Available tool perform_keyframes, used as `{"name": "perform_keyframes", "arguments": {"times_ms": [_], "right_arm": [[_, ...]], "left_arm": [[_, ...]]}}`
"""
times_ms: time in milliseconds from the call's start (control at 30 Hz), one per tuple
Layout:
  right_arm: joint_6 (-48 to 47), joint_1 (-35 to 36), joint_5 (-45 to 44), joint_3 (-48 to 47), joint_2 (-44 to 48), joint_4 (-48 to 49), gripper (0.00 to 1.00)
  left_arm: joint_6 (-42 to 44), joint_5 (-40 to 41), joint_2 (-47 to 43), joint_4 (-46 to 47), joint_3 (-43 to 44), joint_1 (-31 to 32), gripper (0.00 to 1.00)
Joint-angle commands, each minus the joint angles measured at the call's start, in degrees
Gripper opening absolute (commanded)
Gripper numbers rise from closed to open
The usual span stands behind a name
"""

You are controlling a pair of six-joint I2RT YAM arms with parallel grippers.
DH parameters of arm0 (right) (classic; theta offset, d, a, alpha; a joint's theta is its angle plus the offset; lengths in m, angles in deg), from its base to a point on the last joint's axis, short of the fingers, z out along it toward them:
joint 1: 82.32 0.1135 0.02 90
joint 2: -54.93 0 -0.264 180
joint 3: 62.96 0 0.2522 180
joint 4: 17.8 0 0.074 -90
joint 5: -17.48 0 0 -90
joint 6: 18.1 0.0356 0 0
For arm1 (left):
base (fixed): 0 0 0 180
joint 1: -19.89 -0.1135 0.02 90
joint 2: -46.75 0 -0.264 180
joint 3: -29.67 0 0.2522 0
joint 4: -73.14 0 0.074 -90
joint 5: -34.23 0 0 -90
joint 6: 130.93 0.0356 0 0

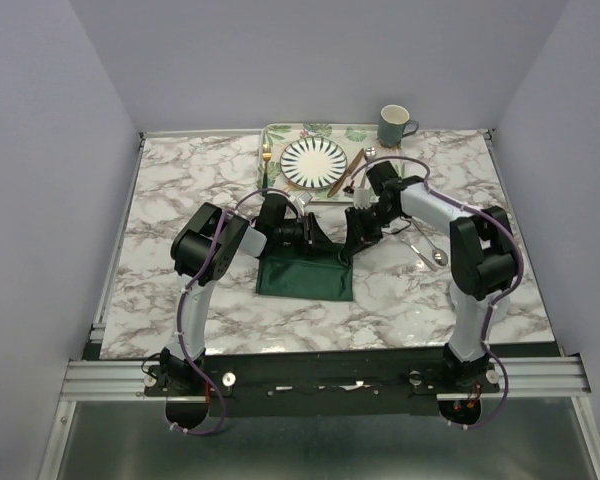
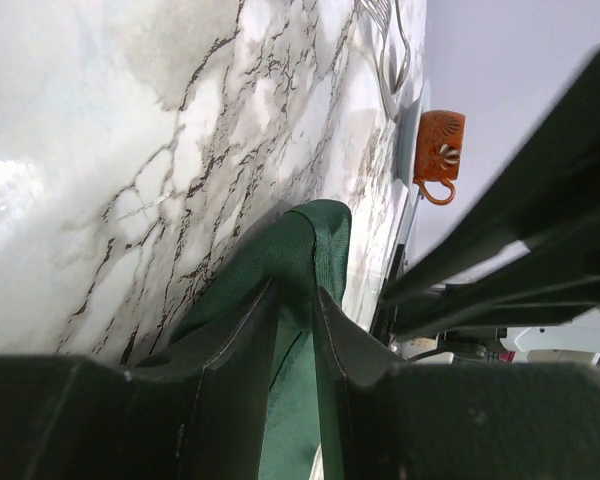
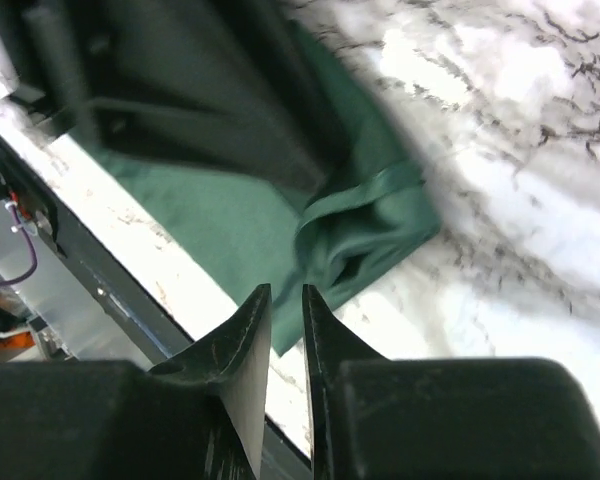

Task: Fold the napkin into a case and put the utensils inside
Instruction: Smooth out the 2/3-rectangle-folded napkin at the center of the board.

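The dark green napkin (image 1: 305, 277) lies folded on the marble table in front of both arms. In the left wrist view a raised fold of the napkin (image 2: 302, 240) runs between the fingers of my left gripper (image 2: 298, 292), which is still part open around it. My right gripper (image 3: 286, 290) hovers over the napkin's rumpled corner (image 3: 365, 225), its jaws a narrow gap apart with nothing between them. Seen from above, the left gripper (image 1: 328, 245) and right gripper (image 1: 353, 240) meet at the napkin's far right edge. The gold fork (image 1: 267, 162) and brown knife (image 1: 346, 172) flank the plate. The silver spoon (image 1: 432, 250) lies to the right.
A striped plate (image 1: 315, 162) sits on a leaf-patterned tray (image 1: 280, 135) at the back, with a grey-green mug (image 1: 394, 125) to its right. The right arm's purple cable (image 1: 420, 165) arcs over the table. The metal front rail (image 1: 320, 375) borders the near edge.
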Motion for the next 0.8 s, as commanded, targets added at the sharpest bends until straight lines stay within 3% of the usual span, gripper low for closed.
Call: {"name": "perform_keyframes", "arguments": {"times_ms": [0,400,767], "right_arm": [[-1.0,0.2,-0.9,1.1,5.4,-0.5,0.26],[4.6,0.6,1.0,-1.5,-3.7,3.2,0.34],[5.7,0.6,0.1,0.1,-5.2,4.6,0.37]], "left_arm": [[3.4,4.9,3.5,-6.3,-1.7,-0.3,0.36],[3.5,4.8,3.9,-6.4,-1.5,-0.3,0.37],[3.5,4.8,4.0,-6.6,-1.4,-0.3,0.37]]}}
